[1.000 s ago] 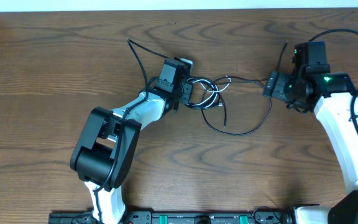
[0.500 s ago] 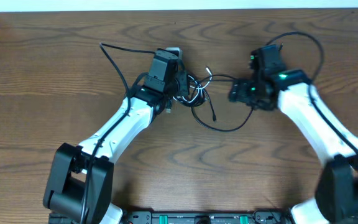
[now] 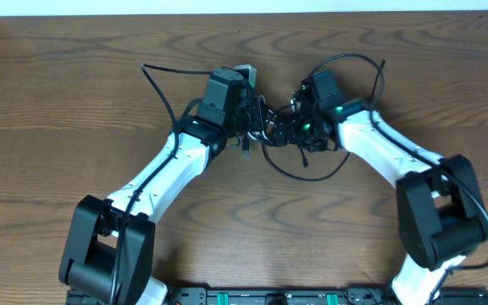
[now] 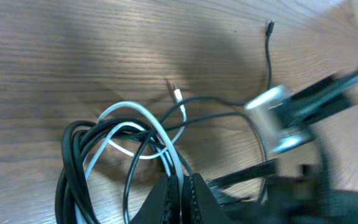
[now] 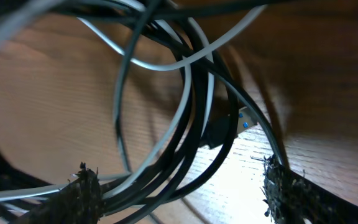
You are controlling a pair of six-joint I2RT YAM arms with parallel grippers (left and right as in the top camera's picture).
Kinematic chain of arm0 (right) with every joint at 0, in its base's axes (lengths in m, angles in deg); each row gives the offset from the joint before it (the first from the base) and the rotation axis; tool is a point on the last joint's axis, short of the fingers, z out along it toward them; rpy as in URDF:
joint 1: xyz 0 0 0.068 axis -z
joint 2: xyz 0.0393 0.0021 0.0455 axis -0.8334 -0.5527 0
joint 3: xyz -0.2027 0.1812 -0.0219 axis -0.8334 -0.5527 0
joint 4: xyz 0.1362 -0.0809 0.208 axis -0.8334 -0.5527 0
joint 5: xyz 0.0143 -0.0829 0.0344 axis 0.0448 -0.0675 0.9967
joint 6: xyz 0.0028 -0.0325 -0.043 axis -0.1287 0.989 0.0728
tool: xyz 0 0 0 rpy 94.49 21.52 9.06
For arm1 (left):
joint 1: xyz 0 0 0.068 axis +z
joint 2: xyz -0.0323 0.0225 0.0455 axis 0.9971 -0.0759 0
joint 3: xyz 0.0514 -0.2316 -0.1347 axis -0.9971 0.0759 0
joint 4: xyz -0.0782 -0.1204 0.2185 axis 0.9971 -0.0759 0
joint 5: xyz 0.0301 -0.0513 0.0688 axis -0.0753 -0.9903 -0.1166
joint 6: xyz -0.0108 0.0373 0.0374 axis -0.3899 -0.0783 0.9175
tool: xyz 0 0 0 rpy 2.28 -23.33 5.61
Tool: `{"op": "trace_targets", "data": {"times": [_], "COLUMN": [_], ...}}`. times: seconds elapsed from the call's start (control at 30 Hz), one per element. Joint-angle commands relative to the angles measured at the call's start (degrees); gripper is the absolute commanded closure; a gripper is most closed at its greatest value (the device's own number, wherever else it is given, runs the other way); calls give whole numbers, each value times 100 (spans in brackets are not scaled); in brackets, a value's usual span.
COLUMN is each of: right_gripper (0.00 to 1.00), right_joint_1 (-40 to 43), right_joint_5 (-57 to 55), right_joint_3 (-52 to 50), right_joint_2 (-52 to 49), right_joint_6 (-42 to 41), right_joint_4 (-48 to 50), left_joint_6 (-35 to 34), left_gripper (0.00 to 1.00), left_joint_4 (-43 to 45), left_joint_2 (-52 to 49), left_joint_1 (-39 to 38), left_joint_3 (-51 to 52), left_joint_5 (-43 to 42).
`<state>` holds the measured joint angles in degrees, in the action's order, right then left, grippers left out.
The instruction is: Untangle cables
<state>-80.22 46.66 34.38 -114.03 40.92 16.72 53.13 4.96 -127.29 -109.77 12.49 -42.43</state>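
Note:
The cables (image 3: 269, 127) hang in a knot of black and white cords from my left gripper over the wooden table. One black cord loops out toward the front (image 3: 299, 176). My left gripper (image 3: 246, 125) is shut on the tangle. In the left wrist view its tips (image 4: 180, 179) pinch the white cable (image 4: 132, 107) together with a black cable (image 4: 73, 168). My right gripper (image 3: 289, 131) stands open at the knot's right side. In the right wrist view the black cords (image 5: 197, 112) and the white cord (image 5: 160, 65) pass between its spread fingers (image 5: 82, 190), with a blue-tipped plug (image 5: 225, 129) beyond.
A thin black cord (image 3: 155, 80) trails to the back left behind my left arm. A black wire (image 3: 354, 61) arcs over my right arm. The table (image 3: 74, 127) ends at a pale strip along the back and at the arms' base rail (image 3: 269, 296) in front.
My right arm has swung left from the table's right side into the knot, its jaws now around the cords. My left arm rose, still gripping the tangle.

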Motion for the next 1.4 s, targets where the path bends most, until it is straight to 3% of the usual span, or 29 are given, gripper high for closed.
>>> {"op": "trace_targets", "data": {"times": [0.0, 0.13, 0.4, 0.7, 0.77, 0.83, 0.97, 1.1, 1.17, 1.37], "right_gripper": [20, 31, 32, 27, 25, 22, 19, 16, 15, 12], "right_joint_1": [-186, -216, -136, 164, 170, 170, 173, 170, 173, 153], "right_joint_5": [-573, -1379, -2988, -3285, -3110, -3008, -2988, -2736, -2483, -1480], "right_joint_3": [-9, -9, -9, -4, 4, 9, 11, 11, 11, 11], "right_joint_2": [-387, -518, -518, -503, -459, -348, -107, 267, 463, 977], "right_joint_6": [-59, 92, 90, 98, 315, 378, 393, 424, 612, 1453], "right_joint_4": [2, -256, -966, -1165, -1141, -1126, -1128, -1193, -1237, -1401], "left_joint_6": [-181, -175, -155, 568, 629, 802, 813, 815, 815, 815], "left_gripper": [93, 93, 93, 92, 84, 69, 58, 39, 22, 22], "left_joint_4": [52, 50, 52, -181, -468, -785, -960, -953, -960, -968], "left_joint_2": [50, 55, 129, 234, 232, 232, 232, 232, 232, 232], "left_joint_1": [-9, -2, 315, 605, 605, 605, 605, 605, 605, 605], "left_joint_3": [-33, -33, -33, -33, -31, -31, -31, -31, -28, 20], "left_joint_5": [-219, -219, -308, -535, -533, -533, -535, -531, -492, -466]}}
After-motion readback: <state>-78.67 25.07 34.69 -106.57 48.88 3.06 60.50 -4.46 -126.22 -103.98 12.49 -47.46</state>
